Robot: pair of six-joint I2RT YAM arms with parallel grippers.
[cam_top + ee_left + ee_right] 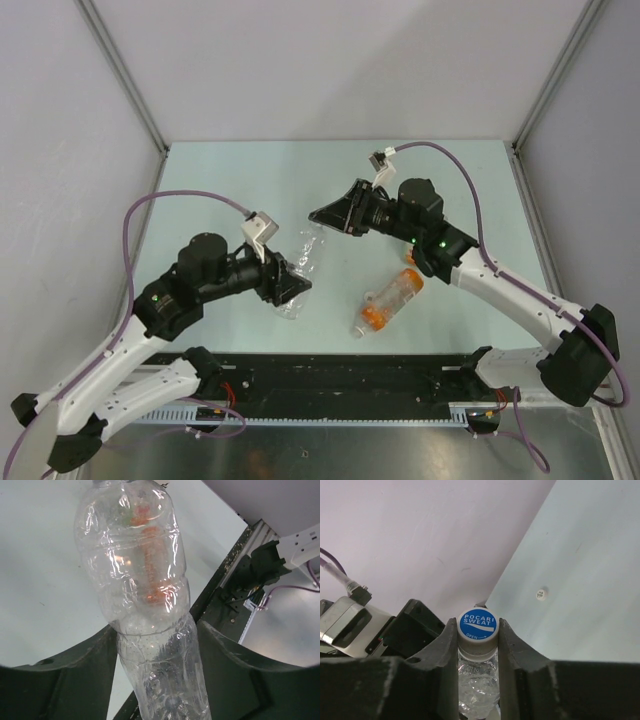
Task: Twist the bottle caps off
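The clear bottle [308, 258] hangs above the table between my two grippers. My left gripper [288, 288] is open around its lower body, and in the left wrist view the bottle [135, 570] rises from between the dark fingers [75, 675]. My right gripper [477, 636] is shut on its bottle cap [477, 626], a white cap with a blue printed top pinched between both fingers. From above, the right gripper [322, 216] hides that cap. The orange bottle [392, 300] lies on its side on the table, its white cap [358, 330] pointing toward the near edge.
The pale green table [220, 190] is walled on the left, back and right. A black rail [340, 375] runs along the near edge. A small white round thing [541, 594] lies on the table beyond the right gripper.
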